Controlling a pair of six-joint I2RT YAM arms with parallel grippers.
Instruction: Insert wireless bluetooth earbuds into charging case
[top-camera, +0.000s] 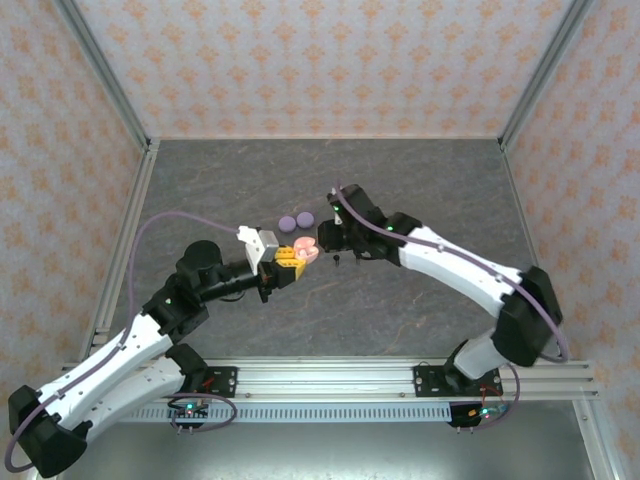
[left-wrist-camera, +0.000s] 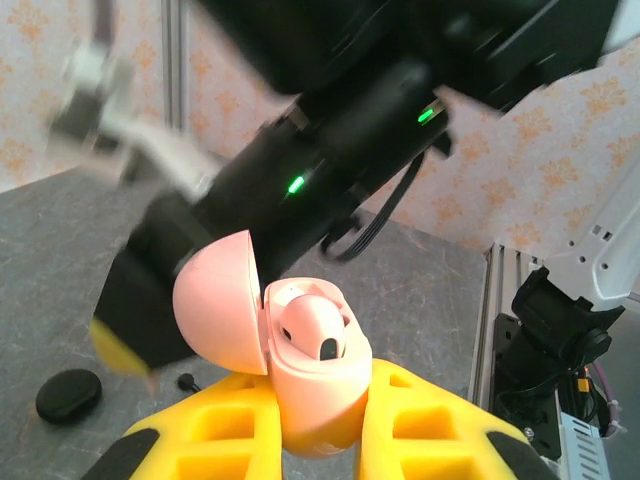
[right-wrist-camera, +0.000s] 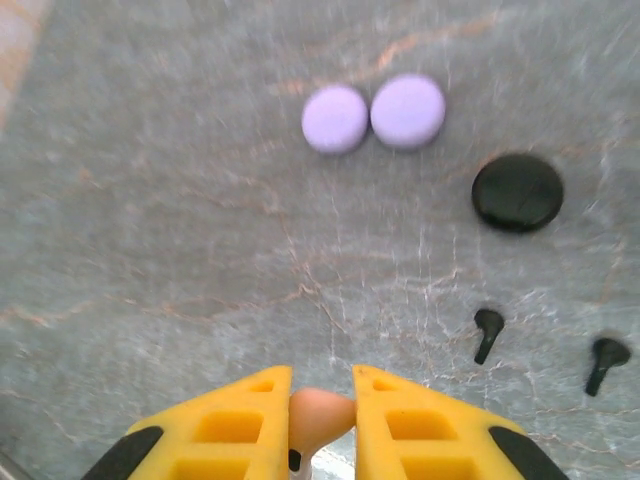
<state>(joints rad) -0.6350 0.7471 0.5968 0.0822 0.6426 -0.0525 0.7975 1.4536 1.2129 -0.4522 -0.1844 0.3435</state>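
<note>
jaws both closed on pink parts
left jaws gripped the open pink case (left-wrist-camera: 315, 400); right jaws pinched a pinkish earbud (right-wrist-camera: 320, 415).

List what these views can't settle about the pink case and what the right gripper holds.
- Left wrist: pink charging case, second socket hidden behind its lid.
- Right wrist: pinkish piece in right gripper, lower part cut off by frame edge.
- Top external: case opening too small.

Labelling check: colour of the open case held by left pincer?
Pale pink rounded plastic case; left wrist view best.
</note>
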